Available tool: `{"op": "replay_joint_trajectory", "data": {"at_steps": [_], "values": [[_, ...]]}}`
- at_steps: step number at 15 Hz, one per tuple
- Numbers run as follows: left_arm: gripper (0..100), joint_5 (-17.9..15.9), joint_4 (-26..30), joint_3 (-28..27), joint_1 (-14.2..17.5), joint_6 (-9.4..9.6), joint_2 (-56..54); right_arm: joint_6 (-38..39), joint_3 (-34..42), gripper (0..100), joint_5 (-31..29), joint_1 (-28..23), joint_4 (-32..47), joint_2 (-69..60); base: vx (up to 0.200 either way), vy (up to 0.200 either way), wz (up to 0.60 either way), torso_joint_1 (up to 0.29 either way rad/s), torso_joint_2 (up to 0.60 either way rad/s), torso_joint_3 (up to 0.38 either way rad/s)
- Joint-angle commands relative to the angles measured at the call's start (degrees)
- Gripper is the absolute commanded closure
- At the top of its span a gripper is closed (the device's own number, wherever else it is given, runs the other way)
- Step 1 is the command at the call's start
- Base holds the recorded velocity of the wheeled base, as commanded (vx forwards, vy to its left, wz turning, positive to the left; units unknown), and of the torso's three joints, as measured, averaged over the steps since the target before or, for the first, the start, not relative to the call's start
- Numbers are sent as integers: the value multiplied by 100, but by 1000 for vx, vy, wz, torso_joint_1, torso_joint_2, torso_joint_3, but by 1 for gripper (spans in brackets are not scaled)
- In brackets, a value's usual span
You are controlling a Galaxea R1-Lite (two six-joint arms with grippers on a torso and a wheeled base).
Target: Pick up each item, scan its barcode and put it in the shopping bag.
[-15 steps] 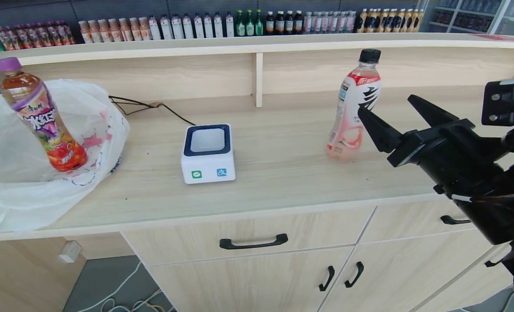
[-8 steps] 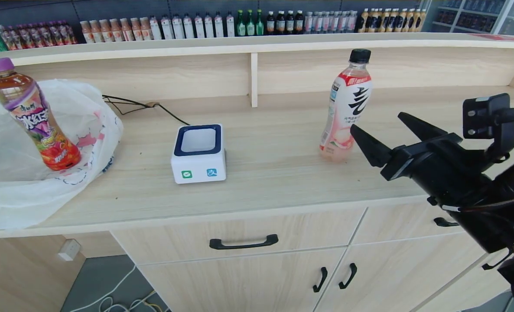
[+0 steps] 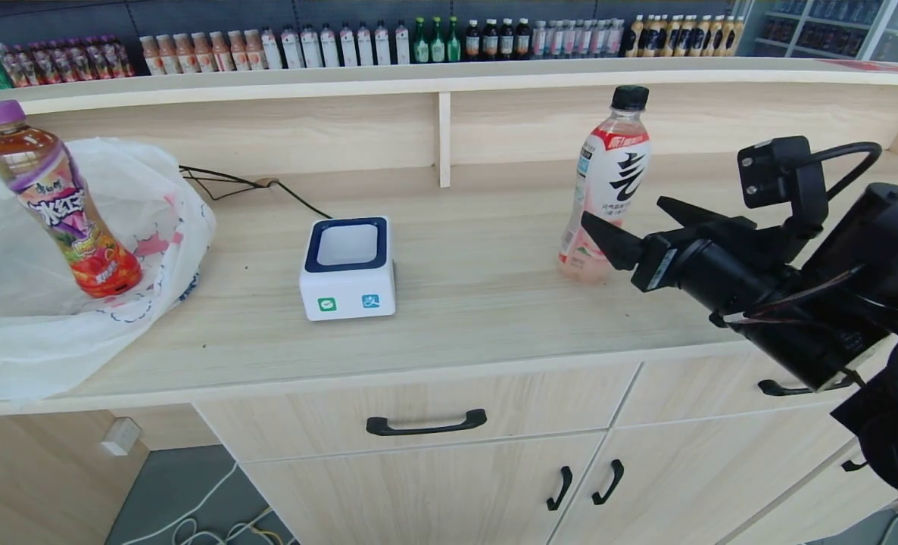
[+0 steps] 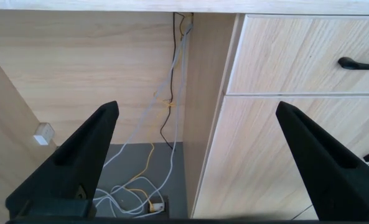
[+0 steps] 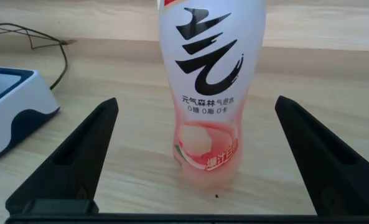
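Right of centre, the pink bottle (image 3: pixel 608 182) is faced by the right gripper (image 3: pixel 623 210), spread wide; the left gripper (image 4: pixel 196 109) is likewise released.

In the right wrist view the pink bottle (image 5: pixel 208 93) loses its cap and neck to the edge, and the scanner (image 5: pixel 10 106) is partly cropped. From the head, the right hand (image 3: pixel 623 210) covers the bottle's lower right side. The shopping bag (image 3: pixel 10 318) runs off the left edge. The far shelf bottles (image 3: pixel 388 42) are too small to tell their labels.
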Motion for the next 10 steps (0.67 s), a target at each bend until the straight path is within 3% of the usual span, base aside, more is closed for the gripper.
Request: {"op": "replay_joint_trajectory", "data": {"at_steps": [1,10], "values": [[0,0,-1,0,0,4,-2,27,-343,0,-6,-37,31,336,0,0,0,0,0,0],[0,0,-1,0,0,13,-2,-70,-1415,0,-138,-283,216,1233,0,0,0,0,0,0]]}}
